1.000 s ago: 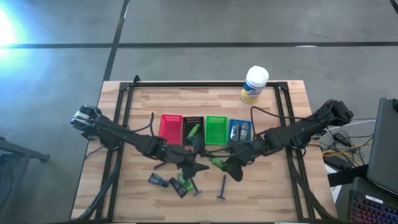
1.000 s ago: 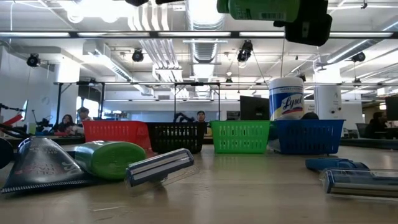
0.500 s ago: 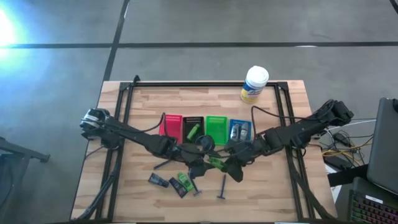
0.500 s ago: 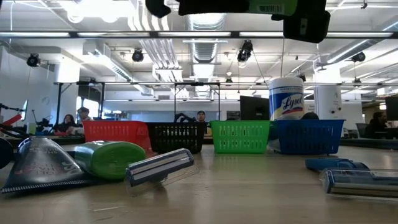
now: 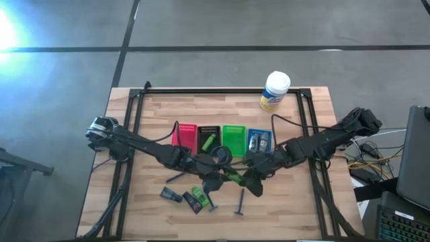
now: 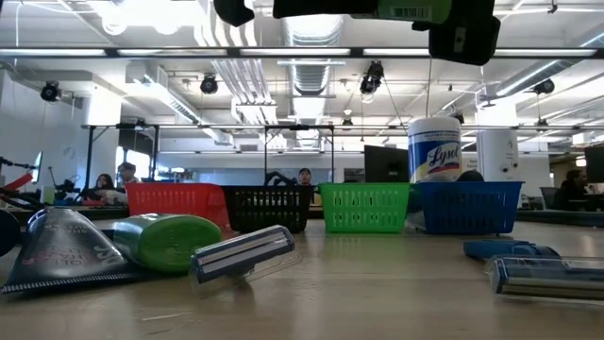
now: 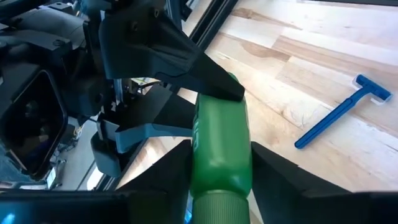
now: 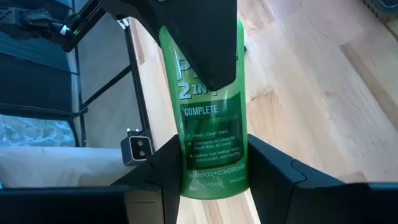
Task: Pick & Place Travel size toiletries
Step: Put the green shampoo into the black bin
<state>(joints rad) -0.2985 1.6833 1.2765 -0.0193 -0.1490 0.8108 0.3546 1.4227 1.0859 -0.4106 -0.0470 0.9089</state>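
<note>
A green shampoo bottle (image 5: 232, 177), one of the travel size toiletries, hangs above the middle of the table between my two grippers. My left gripper (image 5: 220, 179) is shut on its cap end and my right gripper (image 5: 244, 178) on its bottom end. The low view shows the bottle (image 6: 406, 9) high above the tabletop. On the table near the front edge lie a black tube (image 5: 169, 195), a green packet (image 5: 199, 197) and a blue razor (image 5: 240, 202). Another green bottle (image 5: 209, 142) lies in the black tray (image 5: 208, 130). My left gripper pinches the bottle's cap end (image 7: 219, 186) between its two fingers, one on each side. The fingers (image 7: 168, 171) come from the table's left, slanting a little down, and lie along the bottle. The bottle hangs roughly level, clear of the table. My right gripper pinches the bottle's bottom end (image 8: 214, 177) between its two fingers, one on each side of the label. The fingers (image 8: 273, 168) come from the table's right, slanting down, along the bottle. The bottle is lifted clear and points toward the other gripper.
Red (image 5: 184, 138), black, green (image 5: 234, 139) and blue (image 5: 259, 140) trays stand in a row behind the grippers. A white canister (image 5: 275, 91) stands at the far edge. A dark razor (image 5: 176, 179) lies left of the grippers.
My left gripper has moved toward the table's right, up to the green bottle in my right gripper, and has shut on the bottle's cap end. My right gripper and the bottle have stayed where they were.
</note>
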